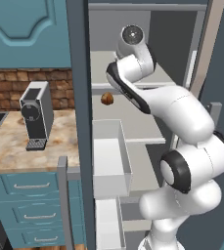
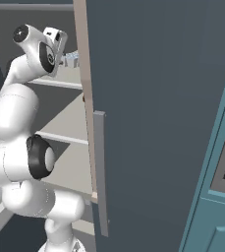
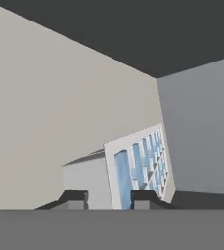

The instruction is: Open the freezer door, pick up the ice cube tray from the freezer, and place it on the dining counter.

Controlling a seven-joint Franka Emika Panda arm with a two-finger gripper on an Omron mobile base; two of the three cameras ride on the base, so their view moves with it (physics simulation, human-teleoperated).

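The freezer (image 1: 133, 122) stands with its freezer door (image 2: 148, 98) swung open; the door's bar handle (image 2: 100, 172) faces the right base camera. My arm reaches onto an upper shelf. There the ice cube tray (image 3: 139, 168), white with pale blue cells, lies by the side wall. My gripper (image 3: 109, 199) is right at the tray's near end. One fingertip (image 3: 74, 199) is in front of the tray's outer side and the other over its grid, a narrow gap apart. Whether they press on the rim I cannot tell.
A small brown ball (image 1: 107, 99) sits on a shelf below my forearm. White bins (image 1: 111, 156) jut out of the lower freezer. Left of the freezer, a marbled counter (image 1: 11, 146) with teal drawers carries a coffee machine (image 1: 36, 114); whether it is the dining counter I cannot tell.
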